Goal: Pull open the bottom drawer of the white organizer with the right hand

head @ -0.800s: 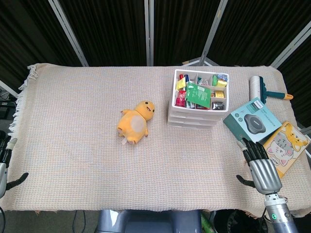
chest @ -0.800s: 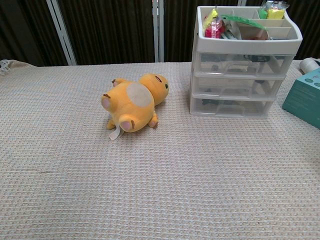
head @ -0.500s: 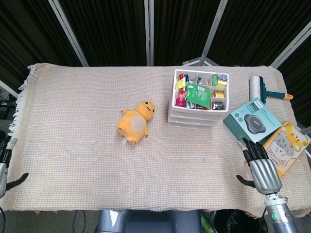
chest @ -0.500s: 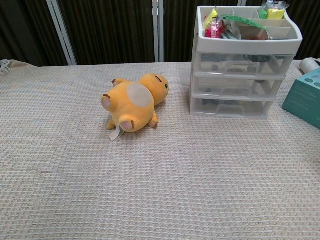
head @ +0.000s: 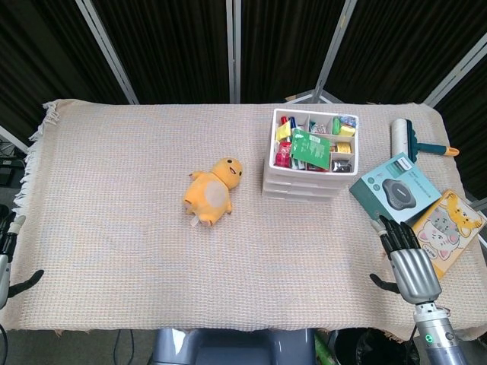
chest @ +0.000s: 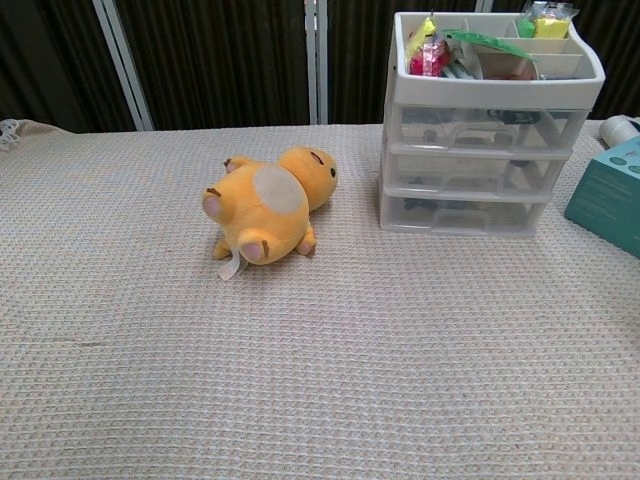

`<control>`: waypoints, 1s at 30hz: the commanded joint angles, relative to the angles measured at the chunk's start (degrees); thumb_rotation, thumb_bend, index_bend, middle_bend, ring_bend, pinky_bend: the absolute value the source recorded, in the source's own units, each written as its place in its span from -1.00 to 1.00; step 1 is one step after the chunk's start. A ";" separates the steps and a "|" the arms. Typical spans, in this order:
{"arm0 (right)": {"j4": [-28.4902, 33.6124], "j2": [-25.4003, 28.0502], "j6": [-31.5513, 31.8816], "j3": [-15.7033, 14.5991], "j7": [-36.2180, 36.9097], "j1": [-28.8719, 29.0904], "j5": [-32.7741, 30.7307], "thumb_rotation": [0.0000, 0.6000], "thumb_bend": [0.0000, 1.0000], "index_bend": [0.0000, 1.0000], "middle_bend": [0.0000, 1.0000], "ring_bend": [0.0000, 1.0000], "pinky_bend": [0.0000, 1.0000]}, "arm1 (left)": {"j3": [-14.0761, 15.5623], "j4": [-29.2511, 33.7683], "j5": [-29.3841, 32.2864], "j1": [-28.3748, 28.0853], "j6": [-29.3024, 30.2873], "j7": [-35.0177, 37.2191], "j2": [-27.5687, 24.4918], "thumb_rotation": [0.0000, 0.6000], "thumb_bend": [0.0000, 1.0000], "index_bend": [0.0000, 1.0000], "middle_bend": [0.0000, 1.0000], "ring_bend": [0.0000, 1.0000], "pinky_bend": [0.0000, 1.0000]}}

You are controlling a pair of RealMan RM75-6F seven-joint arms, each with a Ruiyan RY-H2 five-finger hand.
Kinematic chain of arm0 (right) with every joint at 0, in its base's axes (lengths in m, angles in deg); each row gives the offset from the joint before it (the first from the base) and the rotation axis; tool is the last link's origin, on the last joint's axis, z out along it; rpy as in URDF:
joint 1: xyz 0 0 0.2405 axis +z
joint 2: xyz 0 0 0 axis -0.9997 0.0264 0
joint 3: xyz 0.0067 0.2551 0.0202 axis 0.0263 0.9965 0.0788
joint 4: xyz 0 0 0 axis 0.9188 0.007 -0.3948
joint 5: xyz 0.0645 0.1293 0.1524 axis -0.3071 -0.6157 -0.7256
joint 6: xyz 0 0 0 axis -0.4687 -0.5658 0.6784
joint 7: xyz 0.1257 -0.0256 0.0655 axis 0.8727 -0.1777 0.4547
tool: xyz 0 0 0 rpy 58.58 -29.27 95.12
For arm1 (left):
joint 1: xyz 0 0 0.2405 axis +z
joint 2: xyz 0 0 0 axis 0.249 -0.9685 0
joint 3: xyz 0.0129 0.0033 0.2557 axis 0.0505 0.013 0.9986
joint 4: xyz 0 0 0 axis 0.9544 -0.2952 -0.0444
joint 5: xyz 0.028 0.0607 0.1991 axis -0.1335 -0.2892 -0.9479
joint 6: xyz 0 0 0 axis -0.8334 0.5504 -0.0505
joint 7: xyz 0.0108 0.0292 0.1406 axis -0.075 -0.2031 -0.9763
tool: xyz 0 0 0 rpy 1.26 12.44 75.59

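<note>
So basically nothing has changed over the last second or so. Our right hand [head: 405, 262] is parked in the same spot near the front right corner of the worktop [head: 137, 190], fingers spread apart and holding nothing, held well above the woven beige cloth. It sits just in front of the teal box with a grey disc printed on it [head: 394, 188] and beside the yellow cat-picture book [head: 447, 222]. The chest view doesn't catch it at all.

The white plastic three-drawer organizer [chest: 480, 150] with its open top tray full of colourful bits is toward the back right of the worktop, and its bottom drawer [chest: 462, 213] looks fully closed, flush with the two above. It's well apart from our right hand, with the teal box between them off to the side.

Our left hand [head: 7, 255] only peeks in at the far left edge, and we can't tell how its fingers lie. The orange plush duck [head: 211, 191] lies on its side left of the organizer, out of the way, and a white lint roller with a teal handle [head: 411, 140] is at the back right.

Our read: the task hasn't started. The whole reach to that drawer front is still ahead.
</note>
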State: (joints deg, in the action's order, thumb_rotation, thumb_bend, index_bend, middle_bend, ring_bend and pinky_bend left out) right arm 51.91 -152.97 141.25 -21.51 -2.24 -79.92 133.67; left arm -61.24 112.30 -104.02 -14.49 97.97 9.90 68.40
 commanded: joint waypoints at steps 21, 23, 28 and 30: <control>0.86 -0.33 -0.11 -0.50 1.07 0.05 0.88 1.00 -0.84 -0.88 -0.58 -0.51 -0.59 | 0.16 0.28 -0.26 0.49 0.71 0.38 -0.27 1.00 -0.88 -1.00 -1.00 -1.00 -1.00; 0.99 -0.95 0.89 -0.12 1.56 -0.06 1.36 1.00 -0.83 -0.77 -0.11 0.01 -0.18 | 0.09 0.32 -0.18 0.45 0.66 0.56 -0.34 1.00 -0.88 -1.00 -1.00 -1.00 -1.00; 4.75 -2.42 -0.08 -0.42 7.01 0.26 1.16 1.00 -0.71 -0.63 0.49 0.61 0.33 | -0.13 0.49 0.06 0.58 0.90 1.46 -0.69 1.00 -0.88 -1.00 -1.00 -1.00 -1.00; 7.11 -2.54 -1.74 -0.47 9.08 0.84 0.21 1.00 -0.64 -0.63 0.57 0.67 0.38 | -0.18 0.50 0.05 0.61 0.99 1.70 -0.80 1.00 -0.88 -1.00 -1.00 -1.00 -1.00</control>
State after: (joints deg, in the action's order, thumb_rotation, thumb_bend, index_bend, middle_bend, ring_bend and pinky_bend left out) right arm 56.61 -155.04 141.12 -21.85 4.52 -79.65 134.71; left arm -61.40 112.80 -103.97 -13.89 98.96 11.61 67.61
